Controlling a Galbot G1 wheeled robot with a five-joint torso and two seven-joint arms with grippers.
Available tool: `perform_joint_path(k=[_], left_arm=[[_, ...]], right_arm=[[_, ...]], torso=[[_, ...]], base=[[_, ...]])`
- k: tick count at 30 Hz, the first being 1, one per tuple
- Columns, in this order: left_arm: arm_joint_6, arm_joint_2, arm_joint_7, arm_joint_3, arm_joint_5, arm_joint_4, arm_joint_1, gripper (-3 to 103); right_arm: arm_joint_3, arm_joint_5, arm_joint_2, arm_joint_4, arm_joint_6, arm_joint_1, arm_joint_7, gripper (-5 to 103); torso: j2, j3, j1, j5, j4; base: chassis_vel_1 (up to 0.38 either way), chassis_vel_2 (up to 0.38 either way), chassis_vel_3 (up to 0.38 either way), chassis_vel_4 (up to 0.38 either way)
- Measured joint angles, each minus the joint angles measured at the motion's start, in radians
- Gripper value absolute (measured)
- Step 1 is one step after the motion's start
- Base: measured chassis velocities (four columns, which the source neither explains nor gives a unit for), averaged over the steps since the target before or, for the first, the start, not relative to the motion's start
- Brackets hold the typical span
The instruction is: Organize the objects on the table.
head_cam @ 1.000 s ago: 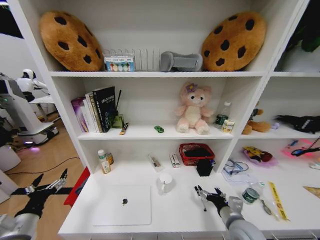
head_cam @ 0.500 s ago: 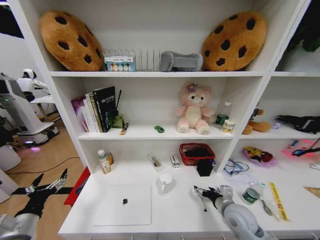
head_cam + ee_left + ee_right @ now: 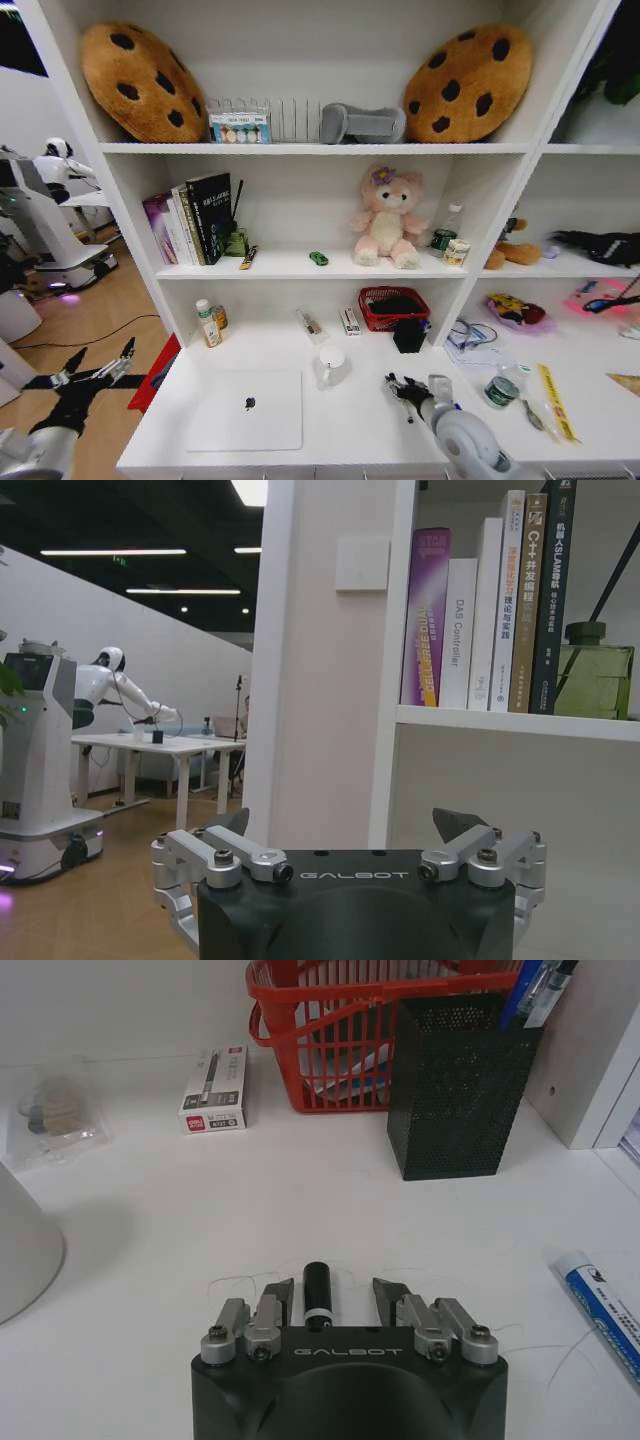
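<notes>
White shelving (image 3: pixel 300 148) spans the frame, 3 tiers visible. Wood-tone floor (image 3: pixel 90 320) at lower left, with a black cable across it. Through the left wrist view: dark ceiling with strip lights (image 3: pixel 112 552), white wall, small white table (image 3: pixel 150 746) at mid left.

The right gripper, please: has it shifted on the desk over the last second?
Yes. The right gripper has moved down toward the desk, fingers closing around the black pen.
</notes>
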Motion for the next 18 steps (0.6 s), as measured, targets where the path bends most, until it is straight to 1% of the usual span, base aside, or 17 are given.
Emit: perform_joint_path(k=[1,2,3,5,7,8,9,10,16,17,18], left_arm=[[0.000,0.000,0.000,0.000,0.000,0.000,0.000,100],[0.000,0.000,0.000,0.000,0.000,0.000,0.000,100],[0.000,0.000,0.000,0.000,0.000,0.000,0.000,100],[0.000,0.000,0.000,0.000,0.000,0.000,0.000,100],[0.000,0.000,0.000,0.000,0.000,0.000,0.000,100],[0.000,0.000,0.000,0.000,0.000,0.000,0.000,100],[0.000,0.000,0.000,0.000,0.000,0.000,0.000,100],[0.000,0.000,0.000,0.000,0.000,0.000,0.000,100],[0.000,0.000,0.000,0.000,0.000,0.000,0.000,100],[0.000,0.000,0.000,0.000,0.000,0.000,0.000,100],[0.000,0.000,0.000,0.000,0.000,0.000,0.000,100]], right_arm=[[0.000,0.000,-0.001,0.001,0.000,-0.001,0.000,41],[0.001,-0.001,-0.001,0.003,0.000,-0.003,0.000,41],[0.001,-0.002,-0.001,0.004,0.001,-0.005,0.000,30],[0.002,-0.003,-0.001,0.005,0.001,-0.006,0.000,30],[0.002,-0.006,-0.001,0.007,0.001,-0.007,-0.001,18],[0.002,-0.006,-0.001,0.007,0.001,-0.007,-0.001,18],[0.001,-0.006,-0.001,0.007,0.001,-0.008,-0.001,13],[0.001,-0.008,-0.001,0.007,0.001,-0.008,-0.001,11],[0.010,-0.025,0.001,0.016,0.006,-0.013,-0.008,11],[0.017,-0.054,0.005,0.021,0.021,-0.015,-0.016,11],[0.029,-0.112,0.011,0.027,0.062,-0.019,-0.032,11]], torso=[[0.000,0.000,0.000,0.0000,0.0000],[0.000,0.000,0.000,0.0001,0.0000],[0.000,0.000,0.000,0.0002,0.0000],[0.000,0.000,0.000,0.0003,0.0000],[0.000,0.000,0.000,0.0003,0.0000],[0.000,0.000,0.000,0.0003,0.0000],[0.000,0.000,0.000,0.0003,0.0000],[0.000,0.000,0.000,0.0003,0.0000],[0.000,0.000,0.000,0.0005,0.0000],[0.000,0.000,0.000,0.0006,0.0000],[0.000,0.000,0.000,0.0003,0.0000]], base=[[0.000,0.000,0.000,0.000],[0.000,0.000,0.000,0.000],[0.000,0.000,0.000,0.000],[0.000,0.000,0.000,0.000],[0.000,0.000,0.000,0.000],[0.000,0.000,0.000,0.000],[0.000,0.000,0.000,0.000],[0.000,0.000,0.000,0.000],[0.000,0.000,0.000,0.000],[0.000,0.000,0.000,0.000],[0.000,0.000,0.000,0.000]])
